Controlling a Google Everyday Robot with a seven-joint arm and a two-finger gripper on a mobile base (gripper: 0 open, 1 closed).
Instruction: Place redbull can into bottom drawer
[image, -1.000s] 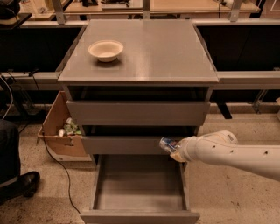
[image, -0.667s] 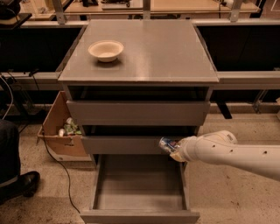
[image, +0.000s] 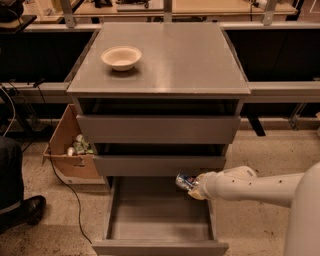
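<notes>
The redbull can is a small silver and blue can held at the tip of my gripper. The white arm reaches in from the right. The can hangs over the right rear part of the bottom drawer, which is pulled out, its inside showing nothing in it. The can sits just below the front of the middle drawer. The gripper is shut on the can.
A cream bowl stands on the cabinet top at the left. The top drawer is slightly out. A cardboard box with items sits on the floor at left. A person's shoe and a cable lie at lower left.
</notes>
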